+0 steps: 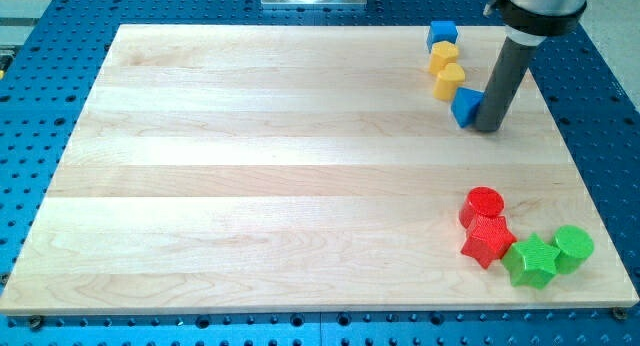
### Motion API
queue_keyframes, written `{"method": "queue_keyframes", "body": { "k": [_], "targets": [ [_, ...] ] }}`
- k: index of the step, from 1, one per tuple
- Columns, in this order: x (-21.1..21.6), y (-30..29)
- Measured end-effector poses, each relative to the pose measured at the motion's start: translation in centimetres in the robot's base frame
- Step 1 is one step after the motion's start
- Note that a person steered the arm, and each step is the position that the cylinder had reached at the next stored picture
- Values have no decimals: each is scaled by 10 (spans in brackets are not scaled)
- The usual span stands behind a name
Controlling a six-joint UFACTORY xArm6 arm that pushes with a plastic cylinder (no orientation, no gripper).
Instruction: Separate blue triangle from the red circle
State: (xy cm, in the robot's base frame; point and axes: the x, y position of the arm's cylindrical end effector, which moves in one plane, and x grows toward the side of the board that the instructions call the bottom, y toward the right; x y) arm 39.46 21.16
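Note:
The blue triangle (465, 105) lies near the view's upper right, just below a yellow heart block (450, 81). My tip (486, 126) stands right against the blue triangle's right side, touching it. The red circle (484, 204) lies far below, near the view's lower right, with a wide stretch of board between it and the triangle.
A blue cube (442, 34) and a yellow block (444, 57) sit above the yellow heart in a line. A red star (487, 242), a green star (531, 261) and a green cylinder (573, 248) cluster below the red circle. The wooden board (250, 176) lies on a blue perforated table.

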Motion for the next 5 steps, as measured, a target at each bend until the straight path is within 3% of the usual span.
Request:
{"method": "queue_keyframes", "body": {
  "k": [3,5],
  "targets": [
    [21,-64],
    [167,47]
  ]
}}
